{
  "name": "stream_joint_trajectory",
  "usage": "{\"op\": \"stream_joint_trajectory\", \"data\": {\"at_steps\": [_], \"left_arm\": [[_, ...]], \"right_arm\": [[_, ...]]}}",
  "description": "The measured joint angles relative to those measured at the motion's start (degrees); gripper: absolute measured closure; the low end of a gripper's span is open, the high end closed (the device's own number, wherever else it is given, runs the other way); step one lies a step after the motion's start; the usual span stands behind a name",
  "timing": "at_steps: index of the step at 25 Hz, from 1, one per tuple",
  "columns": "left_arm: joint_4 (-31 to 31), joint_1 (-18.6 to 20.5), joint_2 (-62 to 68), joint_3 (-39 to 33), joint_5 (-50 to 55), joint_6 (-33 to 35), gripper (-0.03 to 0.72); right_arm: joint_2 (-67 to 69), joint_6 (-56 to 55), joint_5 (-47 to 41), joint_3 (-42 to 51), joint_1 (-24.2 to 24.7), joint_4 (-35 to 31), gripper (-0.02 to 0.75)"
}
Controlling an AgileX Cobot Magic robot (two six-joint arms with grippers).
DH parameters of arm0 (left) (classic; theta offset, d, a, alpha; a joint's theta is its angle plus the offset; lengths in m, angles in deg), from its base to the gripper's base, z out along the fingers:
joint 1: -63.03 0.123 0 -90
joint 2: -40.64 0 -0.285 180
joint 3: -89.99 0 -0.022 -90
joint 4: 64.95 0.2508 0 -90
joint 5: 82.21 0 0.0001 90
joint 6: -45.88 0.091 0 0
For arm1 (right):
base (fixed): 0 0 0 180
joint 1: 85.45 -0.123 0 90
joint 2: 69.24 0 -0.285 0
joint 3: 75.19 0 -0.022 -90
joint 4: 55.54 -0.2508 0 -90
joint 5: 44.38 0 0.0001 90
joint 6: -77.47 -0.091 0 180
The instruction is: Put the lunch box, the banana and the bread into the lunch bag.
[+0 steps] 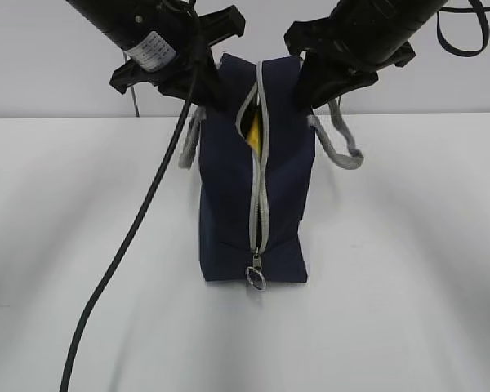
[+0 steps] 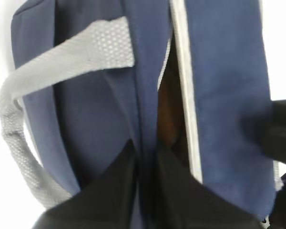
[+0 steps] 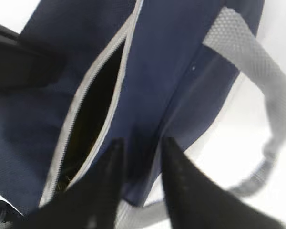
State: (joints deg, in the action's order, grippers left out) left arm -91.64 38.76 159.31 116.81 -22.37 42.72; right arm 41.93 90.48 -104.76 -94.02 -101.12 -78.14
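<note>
Looks nearly done: yellow, likely the banana [image 1: 251, 131], shows inside the bag [image 1: 229, 220]. Both claws, left [image 2: 145, 157] and right [image 3: 140, 157], pinch its top fabric.

Only 1 printed item shows: a small white rectangular sticker [image 1: 153, 51] on the black tubular forearm of the left arm [image 1: 118, 23], seen in the exterior view. It carries rows of tiny dark print, too small and blurred to read. The 2 wrist views show no lettering, numbers or brand marks.
</note>
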Motion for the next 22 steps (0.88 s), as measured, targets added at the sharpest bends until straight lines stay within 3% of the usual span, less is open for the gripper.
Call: {"op": "stream_joint_trajectory", "data": {"at_steps": [4,6,8,12,22], "left_arm": [[0.0,0.0,0.0,0.1,0.5,0.1,0.437],[0.0,0.0,0.0,0.1,1.5,0.1,0.308],[0.0,0.0,0.0,0.1,3.1,0.1,0.24],[0.3,0.0,-0.2,0.1,5.2,0.3,0.234],[8.8,0.0,-8.4,0.1,5.7,0.5,0.241]], "right_arm": [[0.0,0.0,-0.1,0.0,0.0,-0.2,0.341],[-0.1,0.0,-0.5,0.0,0.0,-0.2,0.289],[-0.1,0.0,-1.4,0.0,0.0,-0.2,0.276],[-0.8,-1.5,-2.1,0.0,0.0,-0.2,0.267],[-5.5,-4.6,-2.7,0.3,0.0,-0.2,0.263]]}}
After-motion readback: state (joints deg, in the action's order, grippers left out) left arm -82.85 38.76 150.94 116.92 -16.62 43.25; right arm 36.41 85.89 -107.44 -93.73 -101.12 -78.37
